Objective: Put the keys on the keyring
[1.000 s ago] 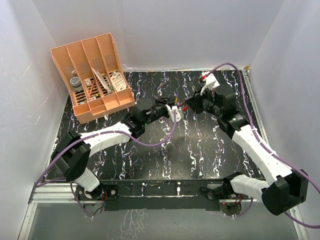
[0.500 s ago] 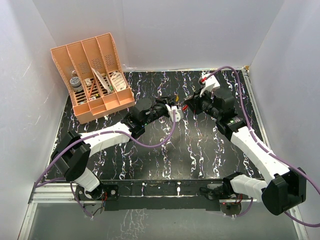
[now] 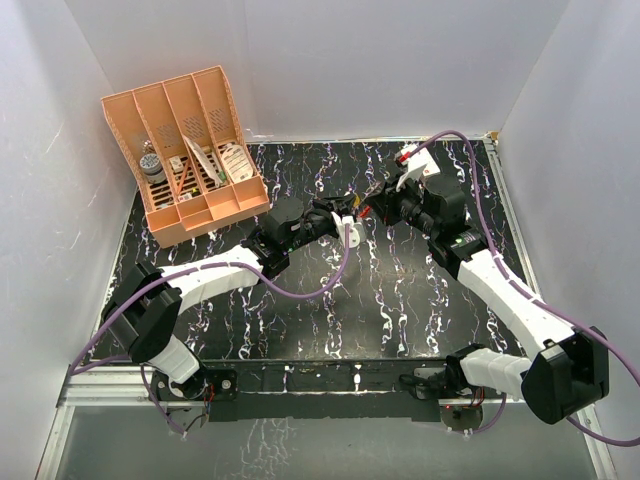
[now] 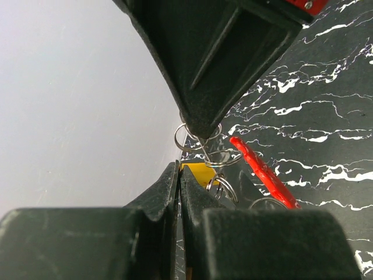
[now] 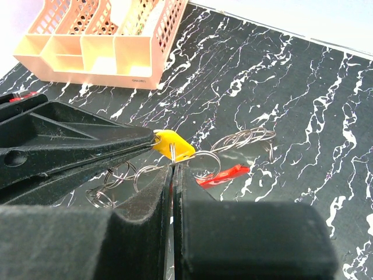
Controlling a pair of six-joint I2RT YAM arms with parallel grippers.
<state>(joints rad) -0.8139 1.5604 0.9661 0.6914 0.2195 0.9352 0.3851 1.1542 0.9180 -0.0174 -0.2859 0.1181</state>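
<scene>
The right gripper point(image 5: 173, 168) has edged left to meet the left gripper point(image 4: 179, 175), which pinches the yellow-headed key point(image 5: 173, 146) while the right nips a wire ring point(image 5: 173, 155), red keyring point(image 5: 224, 174) just beside, so threading seems near.

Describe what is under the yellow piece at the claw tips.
Below the yellow piece, linked silvery wire rings and the red keyring show against the marbled table. The right claw covers whatever lies directly underneath.

Bright, even, diffuse light from overhead; shadows are soft and faint. Top view is sharp throughout. Both wrist views: bottom foreground is out of focus, middle and background crisp.
</scene>
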